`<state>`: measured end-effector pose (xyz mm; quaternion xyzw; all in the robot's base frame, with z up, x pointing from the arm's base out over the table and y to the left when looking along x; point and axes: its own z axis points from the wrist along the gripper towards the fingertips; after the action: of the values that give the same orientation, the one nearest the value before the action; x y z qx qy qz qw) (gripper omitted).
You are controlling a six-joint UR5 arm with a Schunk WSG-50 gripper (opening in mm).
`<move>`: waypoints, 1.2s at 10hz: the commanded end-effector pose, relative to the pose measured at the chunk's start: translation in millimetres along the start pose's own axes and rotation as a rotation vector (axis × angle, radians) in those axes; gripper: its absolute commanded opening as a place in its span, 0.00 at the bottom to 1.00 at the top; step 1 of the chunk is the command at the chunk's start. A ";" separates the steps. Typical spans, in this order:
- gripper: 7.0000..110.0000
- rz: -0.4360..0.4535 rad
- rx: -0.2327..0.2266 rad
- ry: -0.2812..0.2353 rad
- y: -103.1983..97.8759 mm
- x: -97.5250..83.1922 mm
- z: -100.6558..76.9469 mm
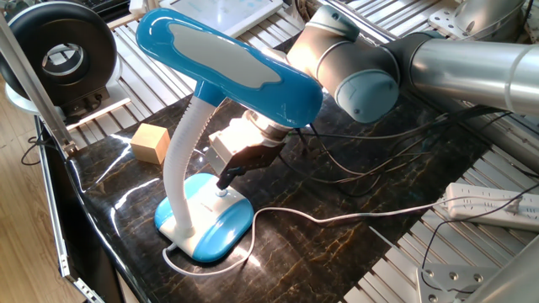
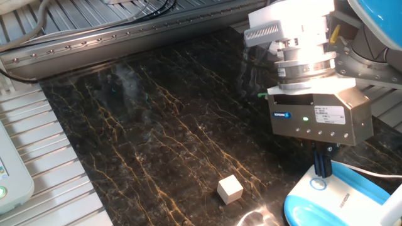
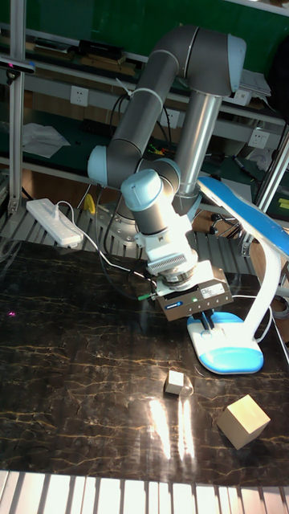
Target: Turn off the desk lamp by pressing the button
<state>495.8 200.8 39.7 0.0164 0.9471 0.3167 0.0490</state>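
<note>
The desk lamp (image 1: 227, 63) has a blue and white oval head, a white ribbed neck and a blue and white base (image 1: 206, 220); the base also shows in the other fixed view (image 2: 339, 202) and the tall view (image 3: 229, 344). The button (image 2: 318, 184) is a small white disc with a blue ring on the base's white end. My gripper (image 2: 322, 177) points down at a slant with its dark fingers (image 2: 322, 163) pressed together, tips right at the button's edge. From the side, the gripper (image 1: 223, 182) hangs under the lamp head, just above the base. Bright light falls on the gripper body beneath the head.
A big wooden cube (image 1: 152, 141) lies left of the lamp's neck, and a small cube (image 2: 230, 189) lies on the dark marble table (image 2: 157, 125) near the base. The lamp's thin white cord (image 1: 337, 217) trails right towards a power strip (image 1: 493, 202). Black cables lie behind.
</note>
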 end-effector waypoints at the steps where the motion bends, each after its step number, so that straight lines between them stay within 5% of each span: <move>1: 0.00 0.024 -0.037 -0.005 8.0 -1.5 0.3; 4: 0.00 -0.003 -0.029 -0.008 4.6 -1.4 0.3; 5: 0.15 -0.009 -0.023 -0.007 2.3 -0.8 0.3; 9: 0.15 -0.022 0.002 -0.022 -3.8 -4.3 -0.6; 12: 0.15 -0.018 -0.029 -0.030 6.0 -5.5 1.0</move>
<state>497.3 202.3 38.3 0.0070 0.9455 0.3201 0.0601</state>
